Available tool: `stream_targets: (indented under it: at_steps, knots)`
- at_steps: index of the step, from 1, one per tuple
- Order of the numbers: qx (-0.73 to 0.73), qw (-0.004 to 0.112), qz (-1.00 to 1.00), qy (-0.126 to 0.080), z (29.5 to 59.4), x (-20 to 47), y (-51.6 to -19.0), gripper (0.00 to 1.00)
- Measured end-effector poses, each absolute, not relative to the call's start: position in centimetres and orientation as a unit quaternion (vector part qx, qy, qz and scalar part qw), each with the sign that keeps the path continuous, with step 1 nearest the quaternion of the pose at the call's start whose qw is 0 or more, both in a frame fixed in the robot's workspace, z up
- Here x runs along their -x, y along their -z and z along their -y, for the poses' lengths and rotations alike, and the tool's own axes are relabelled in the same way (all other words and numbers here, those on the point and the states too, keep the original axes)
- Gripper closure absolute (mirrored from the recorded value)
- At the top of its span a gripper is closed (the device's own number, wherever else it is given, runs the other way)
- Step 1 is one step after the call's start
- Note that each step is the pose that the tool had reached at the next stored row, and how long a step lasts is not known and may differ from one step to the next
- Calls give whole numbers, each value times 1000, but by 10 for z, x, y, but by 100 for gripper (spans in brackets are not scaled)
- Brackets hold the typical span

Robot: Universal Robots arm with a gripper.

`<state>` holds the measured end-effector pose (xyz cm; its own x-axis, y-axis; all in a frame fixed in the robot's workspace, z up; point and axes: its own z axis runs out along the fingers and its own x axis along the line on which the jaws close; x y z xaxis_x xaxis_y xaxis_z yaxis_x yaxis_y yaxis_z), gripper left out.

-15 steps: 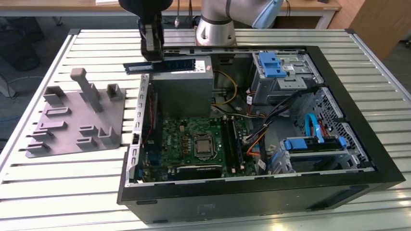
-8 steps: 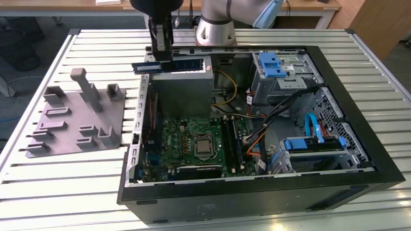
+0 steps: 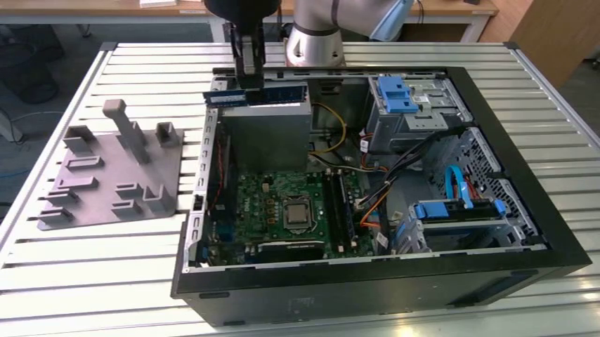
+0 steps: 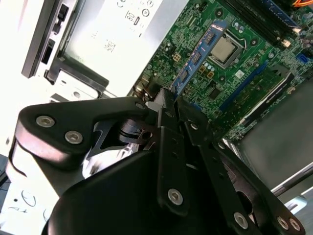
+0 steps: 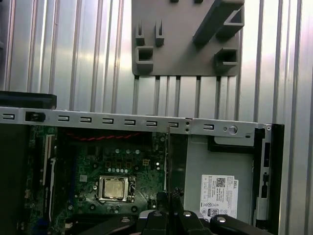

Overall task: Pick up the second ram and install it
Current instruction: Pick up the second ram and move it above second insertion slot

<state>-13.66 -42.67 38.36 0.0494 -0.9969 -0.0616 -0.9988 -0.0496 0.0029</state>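
The second ram [image 3: 281, 94], a thin blue-green stick, hangs level above the grey metal box at the back of the open computer case [image 3: 525, 210]. My gripper [image 3: 249, 83] is shut on it near its middle, fingers pointing down. In the second wrist view the ram [image 4: 198, 54] sticks out from between my fingers [image 4: 164, 105], with the green motherboard [image 4: 244, 73] below it. In the first wrist view the stick shows edge-on as a thin dark line [image 5: 167, 156] above the gripper [image 5: 169, 197]. The motherboard's long black slots [image 3: 338, 203] lie beside the processor [image 3: 297, 213].
A grey holder plate [image 3: 112, 175] with upright pegs lies on the slatted table at the exterior view's left of the case; it also shows in the first wrist view [image 5: 186, 44]. Blue drive brackets [image 3: 394, 95] and cable bundles [image 3: 403, 168] fill the case's right half.
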Motion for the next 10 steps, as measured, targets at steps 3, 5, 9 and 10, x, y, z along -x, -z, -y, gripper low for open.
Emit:
stream_targets:
  at_steps: [3,5,9,10]
  knots:
    - [724,20,-689,-23,427,132,-384,86]
    - [724,20,-689,-23,427,129,-384,86]
    - [724,20,-689,-23,427,122,-383,86]
    - [724,20,-689,-23,427,120,-383,86]
